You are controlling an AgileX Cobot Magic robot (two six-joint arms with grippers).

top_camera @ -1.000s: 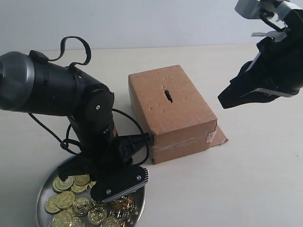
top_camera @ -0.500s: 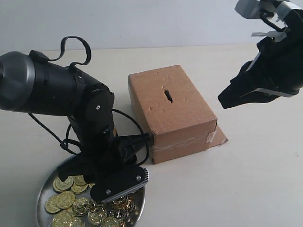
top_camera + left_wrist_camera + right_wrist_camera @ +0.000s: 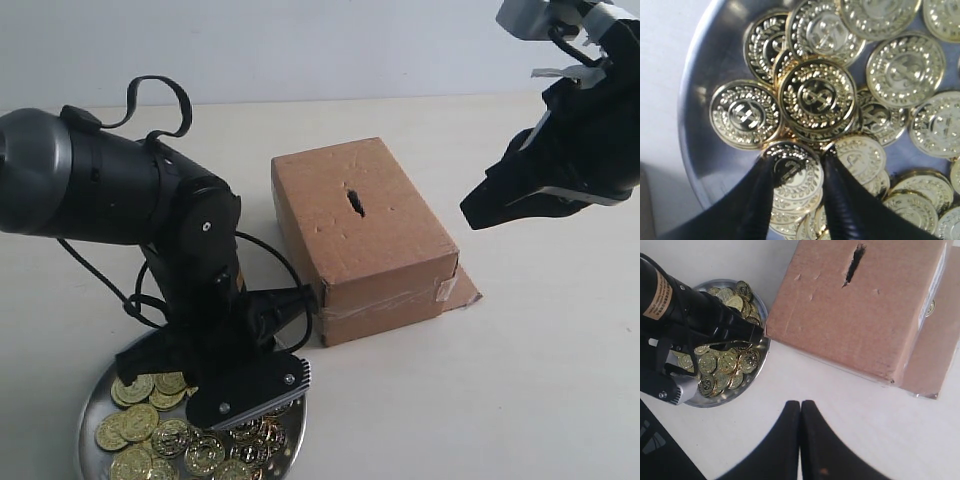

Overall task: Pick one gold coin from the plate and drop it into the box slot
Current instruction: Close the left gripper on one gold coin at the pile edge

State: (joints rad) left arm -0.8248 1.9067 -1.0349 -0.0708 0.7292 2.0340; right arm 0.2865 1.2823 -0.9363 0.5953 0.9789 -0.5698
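Gold coin (image 3: 792,172) on the plate (image 3: 715,165) is pinched by the left jaws; right jaws pressed together.

A black left robot arm (image 3: 190,260) bends over a round silver metal plate (image 3: 88,400) of gold coins (image 3: 140,430) beside a brown cardboard box (image 3: 380,260) with a ragged top slit (image 3: 355,201); the right gripper (image 3: 482,212) hangs apart.

I get bright, even light, with only faint shadows around the box (image 3: 365,235). On my left wrist camera the plate (image 3: 705,90) glares and the gripper fingers close to the lens blur.
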